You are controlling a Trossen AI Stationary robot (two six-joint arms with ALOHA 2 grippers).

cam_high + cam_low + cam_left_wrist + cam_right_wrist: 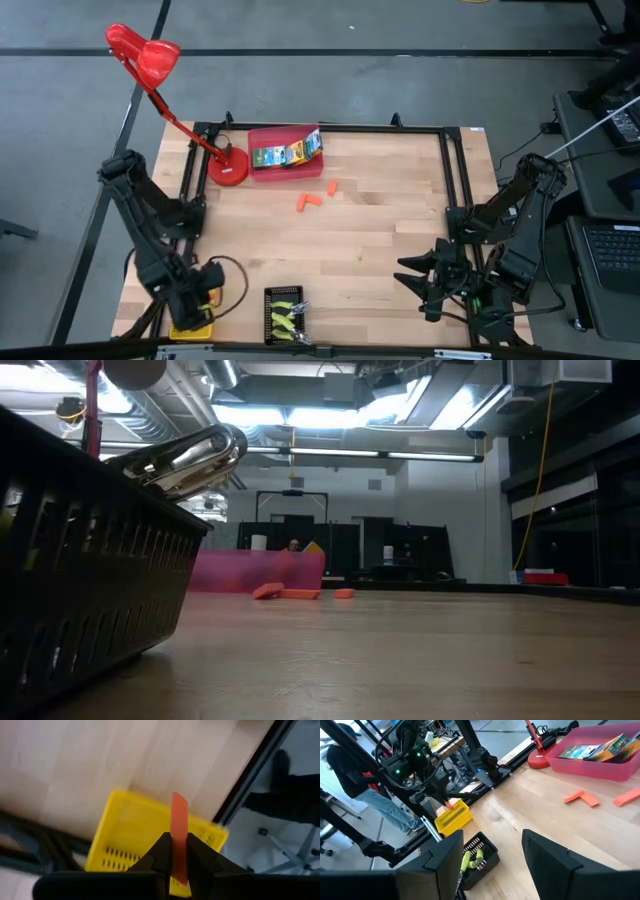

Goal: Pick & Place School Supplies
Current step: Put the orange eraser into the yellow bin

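The left claw (172, 857) is gripping one stubby orange piece (179, 827) upright between its closed fingers, poised directly over the yellow tray (125, 827) at the near-left corner of the surface (380, 250). Held like that, the piece is most likely being lined up to drop straight into the tray, so this step looks close to its release. The right wrist view is showing the same thing from across the surface: the left arm stooping over the yellow tray with something orange at its tip.

The right claw (490, 857) is waiting near the right edge, its fingers about half open and holding nothing.

Three more orange pieces (310, 202) are lying loose around the middle of the surface, toward the far side, well apart from the yellow tray; judging by the sorting so far, they are probably next. Just beyond them the red tray (262, 168) is holding the green-and-yellow printed boxes (285, 153), and the red desk lamp (228, 165) is standing just to its left. At the near edge the black tray (268, 318) is holding the yellow-green-handled tools (288, 315), close to the right of the yellow tray.

Nothing is standing between the held piece and the tray below. The black tray is sitting near enough that the left arm may need to mind it when reaching out.
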